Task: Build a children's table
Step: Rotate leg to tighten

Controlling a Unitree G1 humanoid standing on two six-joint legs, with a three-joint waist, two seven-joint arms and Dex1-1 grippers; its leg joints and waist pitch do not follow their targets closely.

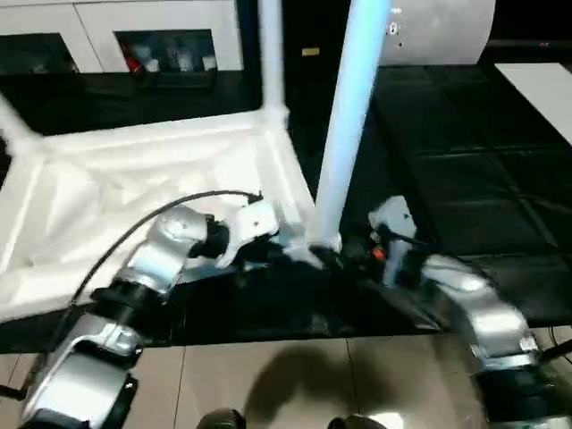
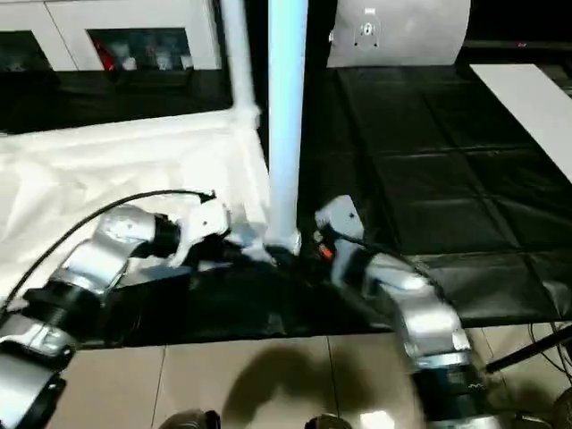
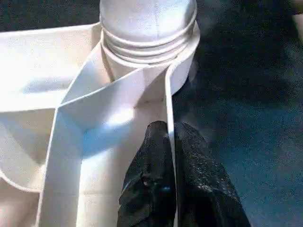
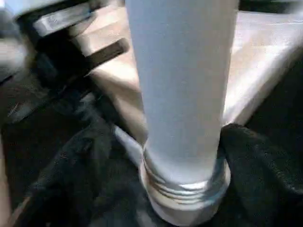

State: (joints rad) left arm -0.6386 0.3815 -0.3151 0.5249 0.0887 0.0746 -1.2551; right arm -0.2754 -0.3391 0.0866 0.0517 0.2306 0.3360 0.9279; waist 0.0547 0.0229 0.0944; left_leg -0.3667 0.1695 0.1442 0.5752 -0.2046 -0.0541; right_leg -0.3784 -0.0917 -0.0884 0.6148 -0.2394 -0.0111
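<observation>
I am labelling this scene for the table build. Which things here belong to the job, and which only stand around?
Job:
- tabletop, underside up
- near leg, upright at the corner socket
- far leg, standing in its corner
- left gripper, pinching the tabletop rim
- right gripper, around the near leg's base

Around:
- white cabinets
- black floor mat

The tabletop (image 1: 161,179) is showing plain white — ribs and rim alike — and the leg (image 1: 344,125) at its corner is reading white with a bluish cast. The left gripper (image 3: 173,156) is showing textured black fingers; the forearms (image 1: 165,250) are gleaming silver over a black mat (image 1: 465,161), with cabinets (image 1: 134,27) at 11 o'clock looking white around dark openings.
</observation>
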